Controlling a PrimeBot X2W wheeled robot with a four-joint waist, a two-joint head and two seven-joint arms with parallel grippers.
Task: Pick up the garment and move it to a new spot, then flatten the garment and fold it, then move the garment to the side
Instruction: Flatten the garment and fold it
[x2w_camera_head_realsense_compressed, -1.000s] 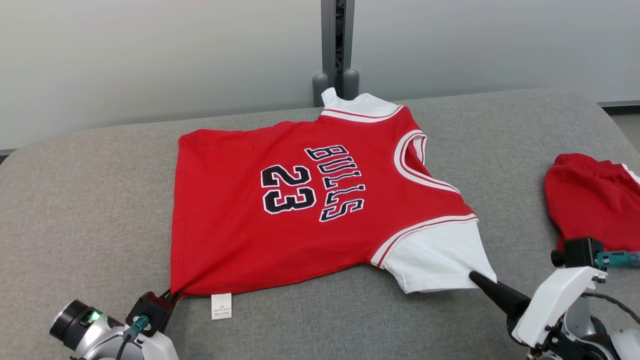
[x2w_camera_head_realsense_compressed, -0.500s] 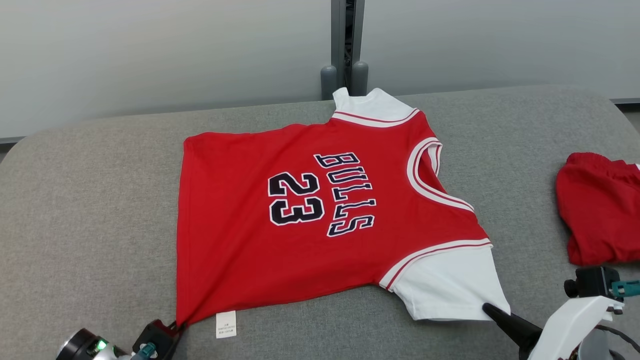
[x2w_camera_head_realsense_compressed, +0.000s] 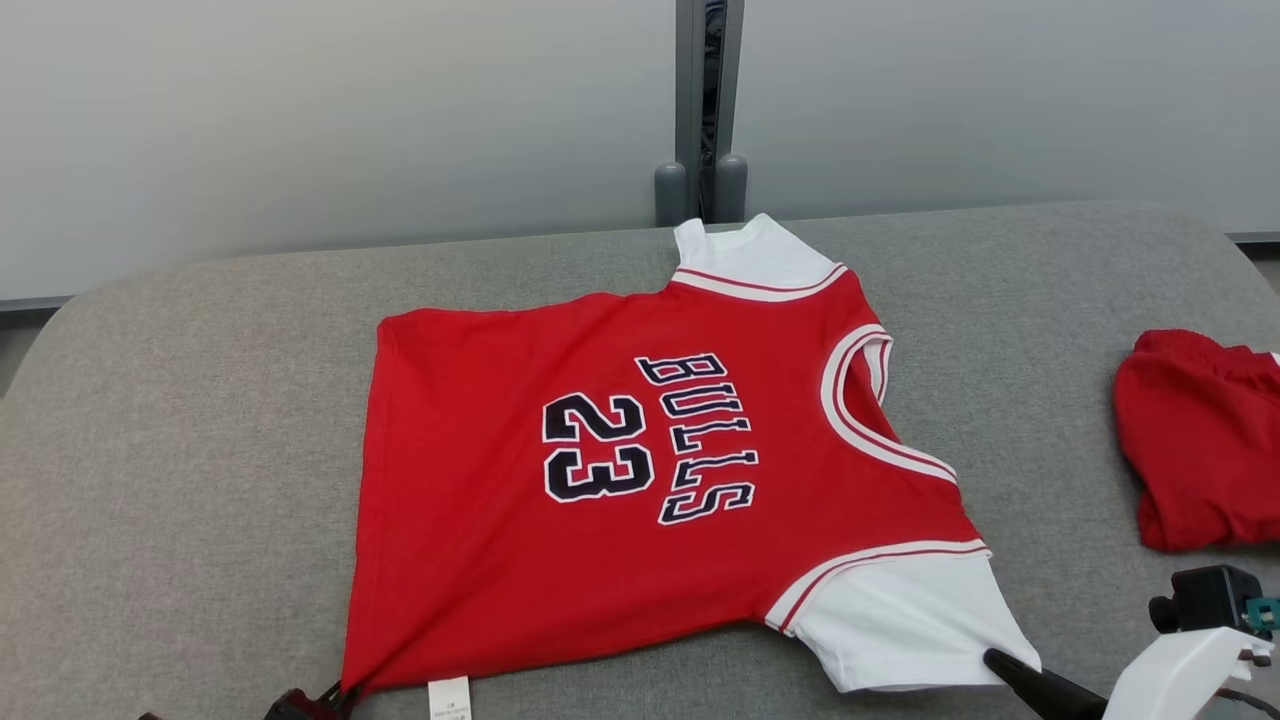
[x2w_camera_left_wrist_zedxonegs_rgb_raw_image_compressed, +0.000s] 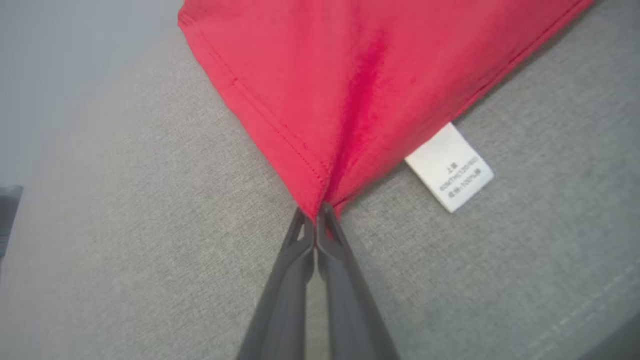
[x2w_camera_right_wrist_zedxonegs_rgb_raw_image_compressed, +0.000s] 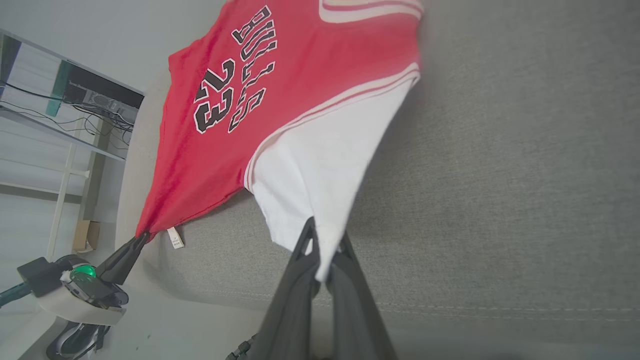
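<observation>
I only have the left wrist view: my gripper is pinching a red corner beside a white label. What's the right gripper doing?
Observer: The right gripper is shut on the edge of the near white sleeve of the jersey.
Operator: Which side of the jersey faces up?
Observer: The print, BULLS and 23, faces up, with the jersey spread on the grey cushion.
Operator: Anything else on the cushion?
Observer: A second red garment lies at the right, apart from the jersey.
</observation>
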